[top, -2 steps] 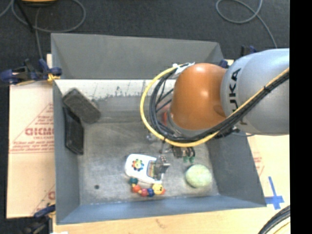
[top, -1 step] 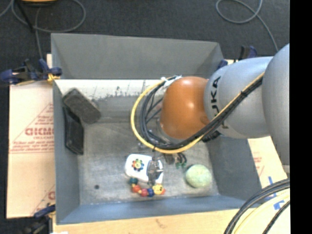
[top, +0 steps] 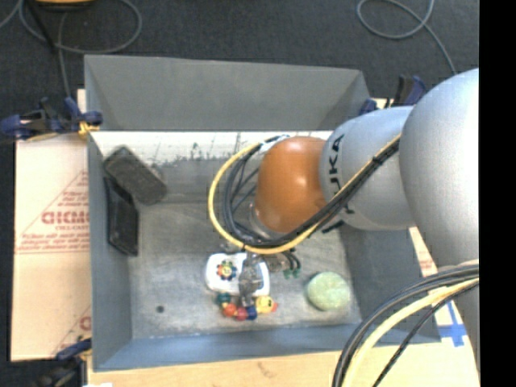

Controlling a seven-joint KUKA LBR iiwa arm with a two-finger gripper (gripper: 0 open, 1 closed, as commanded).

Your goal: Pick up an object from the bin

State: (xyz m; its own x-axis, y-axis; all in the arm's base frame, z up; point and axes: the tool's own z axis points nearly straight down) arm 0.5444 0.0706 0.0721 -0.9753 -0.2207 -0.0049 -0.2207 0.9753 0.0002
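1. Reaching in from the right of the camera view, the silver arm (top: 387,176) crosses the right wall of the grey bin (top: 218,95) and bends down toward the bin's floor.
2. The wrist, under its rounded orange cover (top: 290,180) and ringed by looping yellow and black cables (top: 222,208), hangs over the middle of the bin and points almost straight down.
3. The jaws come down low at the front middle of the floor, onto a small white toy with coloured beads (top: 222,272).
4. Whether the jaws are apart, together or clamped on the toy cannot be told; they cover its middle.
5. The toy lies flat, its white body toward the back left and its red, yellow and blue beads toward the front. Its long axis runs roughly from back to front, slanting slightly right.
6. A pale green round thing (top: 328,291) sits on the floor to the toy's right, near it but apart.
7. Two dark flat blocks lie at the bin's left: one (top: 135,174) tilted in the back-left corner, the other (top: 122,212) propped against the left wall just in front of it, the two touching.
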